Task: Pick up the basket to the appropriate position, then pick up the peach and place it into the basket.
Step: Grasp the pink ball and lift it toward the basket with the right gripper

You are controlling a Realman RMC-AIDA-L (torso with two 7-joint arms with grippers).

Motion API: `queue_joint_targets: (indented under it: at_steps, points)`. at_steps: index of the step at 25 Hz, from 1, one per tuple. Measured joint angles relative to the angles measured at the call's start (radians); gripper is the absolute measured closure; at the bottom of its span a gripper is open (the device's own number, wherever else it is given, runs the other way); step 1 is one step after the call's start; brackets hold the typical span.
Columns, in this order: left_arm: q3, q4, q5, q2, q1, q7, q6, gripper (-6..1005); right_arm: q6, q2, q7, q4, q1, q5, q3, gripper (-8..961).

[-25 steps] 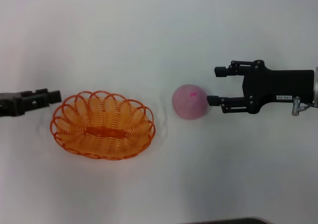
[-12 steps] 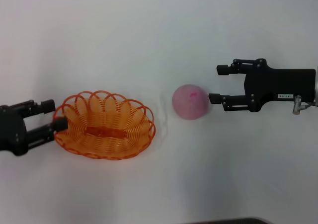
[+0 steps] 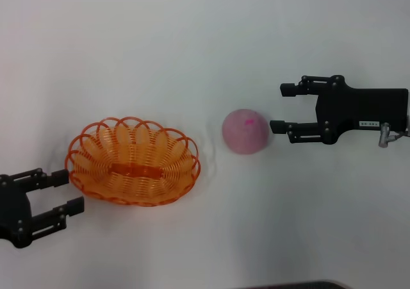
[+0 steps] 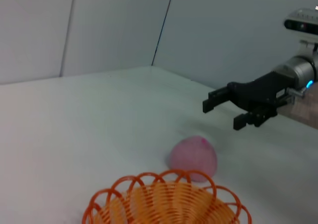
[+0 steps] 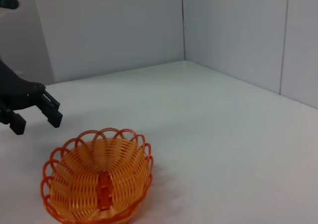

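The oval orange wire basket point(image 3: 160, 149) sits empty on the white table, left of centre. The pale-pink peach point(image 3: 245, 131) with a magenta mark on top rests to its right. My right gripper point(image 3: 282, 108) is open just right of the peach, its nearer finger almost touching the fruit and its farther finger beyond it. My left gripper point(image 3: 69, 191) is open and empty by the basket's front-left rim, apart from it. The left wrist view shows the basket point(image 4: 166, 204), the peach point(image 4: 194, 157) and the right gripper point(image 4: 222, 114). The right wrist view shows the basket point(image 5: 99, 179) and the left gripper point(image 5: 37, 124), not the peach.
The white table point(image 3: 192, 45) is walled by pale panels point(image 5: 109, 25) at the back and side. A dark edge point(image 3: 295, 284) shows at the table's front.
My left gripper, at the basket's far-left rim a second ago, has since drawn back toward the table's front. The basket, peach and right gripper have barely moved.
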Motion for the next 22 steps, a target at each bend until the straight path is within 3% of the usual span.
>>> queue_joint_targets:
  at_steps: [16,22]
  points:
    - [0.041,0.077,0.066,-0.034,0.005,0.008,-0.063,404,-0.004,-0.003,0.012,-0.006,-0.002,0.000,-0.006,152]
    - [0.032,0.081,0.066,-0.034,0.006,0.008,-0.061,402,-0.014,-0.013,0.179,-0.019,0.033,-0.002,-0.005,152]
